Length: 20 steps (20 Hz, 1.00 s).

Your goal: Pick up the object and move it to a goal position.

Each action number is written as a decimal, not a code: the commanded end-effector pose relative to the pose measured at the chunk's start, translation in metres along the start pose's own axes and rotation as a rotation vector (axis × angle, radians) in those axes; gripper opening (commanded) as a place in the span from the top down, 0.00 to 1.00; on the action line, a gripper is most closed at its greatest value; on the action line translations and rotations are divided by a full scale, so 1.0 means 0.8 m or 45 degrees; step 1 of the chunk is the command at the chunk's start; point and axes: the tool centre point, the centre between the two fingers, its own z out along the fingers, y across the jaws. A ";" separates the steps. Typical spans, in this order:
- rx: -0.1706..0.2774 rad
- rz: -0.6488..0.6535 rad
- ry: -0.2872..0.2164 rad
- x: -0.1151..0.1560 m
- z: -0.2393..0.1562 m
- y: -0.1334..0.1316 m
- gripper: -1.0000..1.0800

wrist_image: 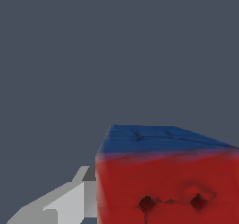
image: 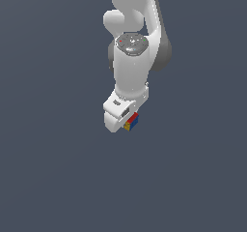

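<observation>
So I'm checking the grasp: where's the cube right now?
In the exterior view the cube sits near frame centre, at the tip of the end effector, on its exterior-view-right side. The wrist view shows it close up beside one finger.

1. Flat, even simulator light; dim slate-grey background, no cast shadows.
2. Soft shading on white arm [image: 132, 71], brighter on exterior view's left.
3. No glare.
4. Wrist view: cube [wrist_image: 168, 181] texture blurry, smeared.
</observation>
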 end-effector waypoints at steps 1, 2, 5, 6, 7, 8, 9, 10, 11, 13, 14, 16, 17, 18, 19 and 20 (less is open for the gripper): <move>0.000 -0.001 0.001 0.000 -0.028 0.015 1.00; 0.000 -0.001 0.001 0.000 -0.037 0.021 1.00; -0.001 0.000 0.000 0.000 -0.061 0.035 1.00; -0.001 0.000 0.000 0.000 -0.067 0.039 1.00; -0.001 0.000 0.000 0.000 -0.073 0.043 1.00; -0.001 0.000 0.000 0.000 -0.079 0.046 1.00; -0.001 0.000 0.000 0.001 -0.083 0.049 1.00; -0.002 0.000 -0.001 0.001 -0.088 0.052 1.00; -0.002 0.000 -0.001 0.001 -0.091 0.054 1.00; -0.002 0.000 -0.001 0.001 -0.097 0.058 1.00; -0.002 0.000 -0.001 0.001 -0.100 0.060 1.00; -0.002 0.001 -0.001 0.002 -0.103 0.062 1.00; -0.002 0.001 -0.001 0.002 -0.104 0.063 1.00; -0.002 0.001 -0.001 0.002 -0.104 0.063 1.00; -0.002 0.001 -0.001 0.002 -0.105 0.064 1.00; -0.002 0.001 -0.001 0.002 -0.105 0.064 1.00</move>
